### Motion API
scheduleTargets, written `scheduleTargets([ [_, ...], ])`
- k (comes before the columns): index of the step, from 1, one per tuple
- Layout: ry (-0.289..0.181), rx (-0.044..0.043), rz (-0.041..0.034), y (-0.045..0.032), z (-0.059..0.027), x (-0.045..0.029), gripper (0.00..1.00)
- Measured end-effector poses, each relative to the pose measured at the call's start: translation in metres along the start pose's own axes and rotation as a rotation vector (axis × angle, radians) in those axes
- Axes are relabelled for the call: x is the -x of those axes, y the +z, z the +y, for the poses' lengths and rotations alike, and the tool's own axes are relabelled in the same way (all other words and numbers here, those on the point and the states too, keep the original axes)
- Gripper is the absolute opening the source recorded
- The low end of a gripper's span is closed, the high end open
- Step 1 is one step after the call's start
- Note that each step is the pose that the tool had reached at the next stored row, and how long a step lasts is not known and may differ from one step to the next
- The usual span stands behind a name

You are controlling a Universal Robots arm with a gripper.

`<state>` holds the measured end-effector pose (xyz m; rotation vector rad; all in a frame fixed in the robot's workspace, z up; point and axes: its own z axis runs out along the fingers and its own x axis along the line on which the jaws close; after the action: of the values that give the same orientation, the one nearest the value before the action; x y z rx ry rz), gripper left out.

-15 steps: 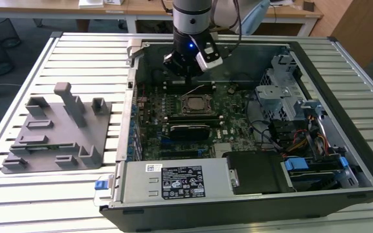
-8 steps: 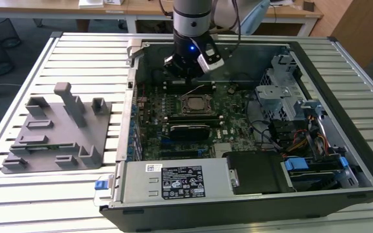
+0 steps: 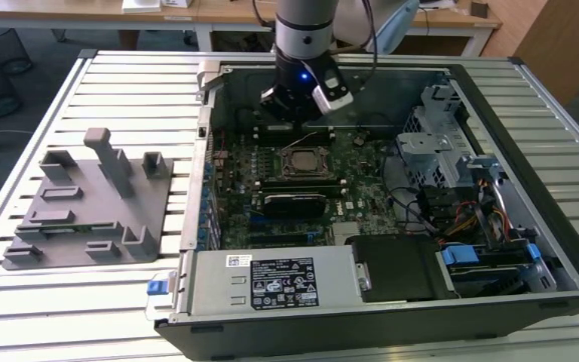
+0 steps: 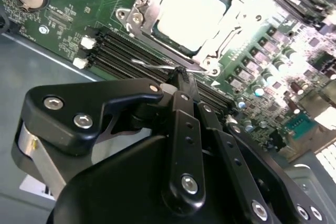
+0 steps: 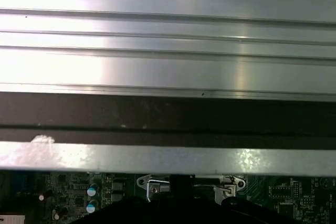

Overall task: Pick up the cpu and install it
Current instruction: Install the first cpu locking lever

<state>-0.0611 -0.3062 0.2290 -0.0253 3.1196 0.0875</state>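
Note:
The cpu (image 3: pixel 303 161) lies flat in the motherboard socket, its silver top framed by the socket's metal frame (image 4: pixel 137 13). In the second wrist view the cpu (image 4: pixel 191 11) glares bright. My gripper (image 3: pixel 289 119) hangs inside the open computer case, just behind the socket and low over the memory slots. Its black fingers are shut together with nothing between them. The gripper (image 4: pixel 184 77) has its tip at the thin wire lever (image 4: pixel 157 65) that runs along the socket's edge.
A grey fixture plate (image 3: pixel 88 204) with upright posts stands on the slatted table at the exterior view's left. Inside the case are the power supply (image 3: pixel 269 283) at the front, a drive cage (image 3: pixel 436 147) and cables at the right, and the case wall (image 3: pixel 209 128) beside the board.

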Motion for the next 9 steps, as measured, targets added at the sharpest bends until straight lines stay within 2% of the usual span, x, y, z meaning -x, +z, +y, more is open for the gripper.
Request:
scheduleTargets([
  [9, 0.000, -0.0005, -0.0001, 0.0026, 0.0004, 0.0009, 0.11],
])
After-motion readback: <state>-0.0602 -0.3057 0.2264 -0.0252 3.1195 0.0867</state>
